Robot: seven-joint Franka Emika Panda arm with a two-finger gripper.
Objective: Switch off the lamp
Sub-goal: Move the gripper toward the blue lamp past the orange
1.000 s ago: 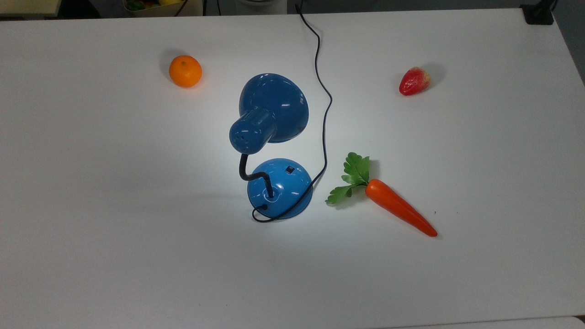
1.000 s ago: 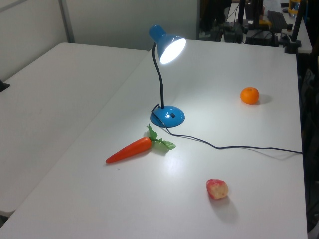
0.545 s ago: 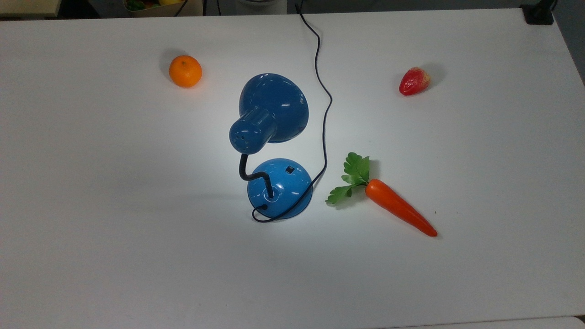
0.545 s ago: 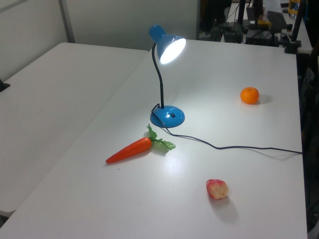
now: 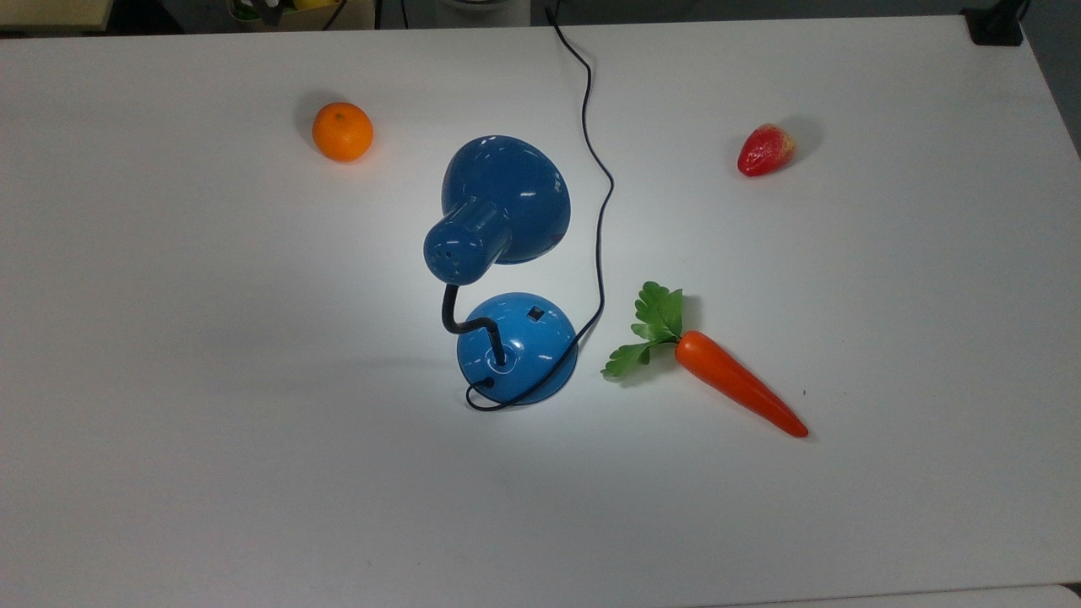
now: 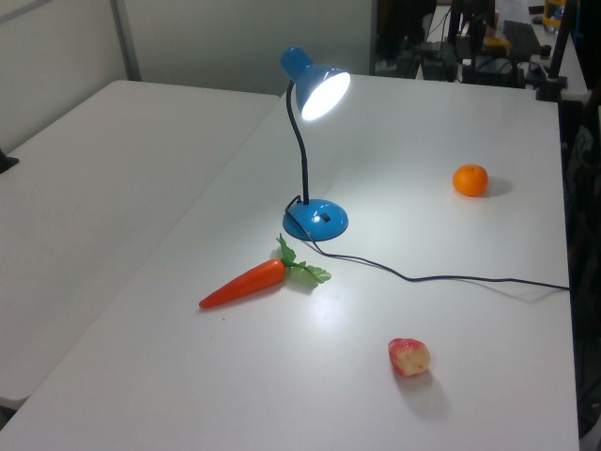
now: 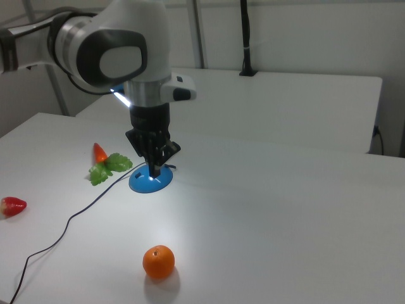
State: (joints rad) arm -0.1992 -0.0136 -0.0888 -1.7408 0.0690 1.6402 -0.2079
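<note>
On a white table (image 5: pixel 169 422), seen left to right across the top view: an orange (image 5: pixel 342 132) is sitting far up the top view's left; the lamp (image 5: pixel 505 279) is standing near the middle, its blue shade (image 5: pixel 507 198) angled over the tabletop and its domed base (image 5: pixel 517 348) carrying the small black switch (image 5: pixel 535 314) on the side toward the top view's right; the black cord (image 5: pixel 596 211) is trailing off toward the far edge; a toy carrot (image 5: pixel 735 380) is lying just beside the base, and a strawberry (image 5: pixel 766 149) is resting well apart toward the top view's right. The bulb is glowing brightly in the left view and throwing a pool of light around the base, so the lamp is on and my task is not yet done. In the right view my arm is hanging in the foreground with my gripper (image 7: pixel 154 154) pointing downward in front of the base; my fingers are shut, and I am carrying nothing that I can make out. By my judgement, everything remains: reaching the switch, then pressing it until the light goes out.
</note>
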